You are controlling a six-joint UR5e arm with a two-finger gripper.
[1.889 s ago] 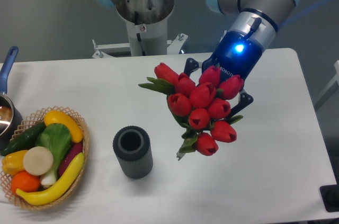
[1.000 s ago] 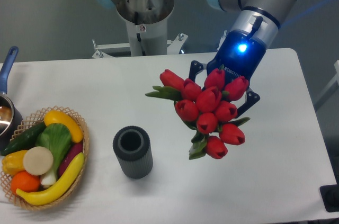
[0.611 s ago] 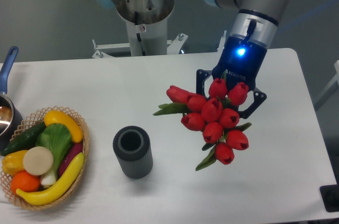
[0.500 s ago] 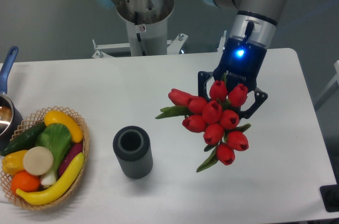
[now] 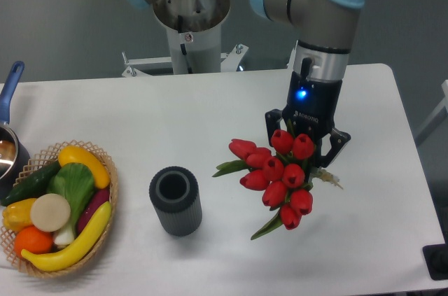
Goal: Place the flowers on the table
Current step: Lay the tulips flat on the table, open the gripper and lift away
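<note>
Tool [image 5: 306, 143]: I am pinching the flowers [image 5: 274, 178] by the stem end, my two fingers closing on either side of the bunch just behind the topmost buds.
Flowers: they are hanging in my grip over the right half of the worktop [image 5: 210, 110], well apart from the dark cylinder [image 5: 176, 200] and the basket [image 5: 59, 208]; I cannot tell whether the lowest buds are touching the surface.
Step in hand: I am judging this as the lowering; I should be easing down until the bunch is resting, then spreading my fingers slowly.
Axis: the long axis is running from my tool down toward the camera-near edge, buds leading, pale stem tips poking out on the right beside my finger.
</note>
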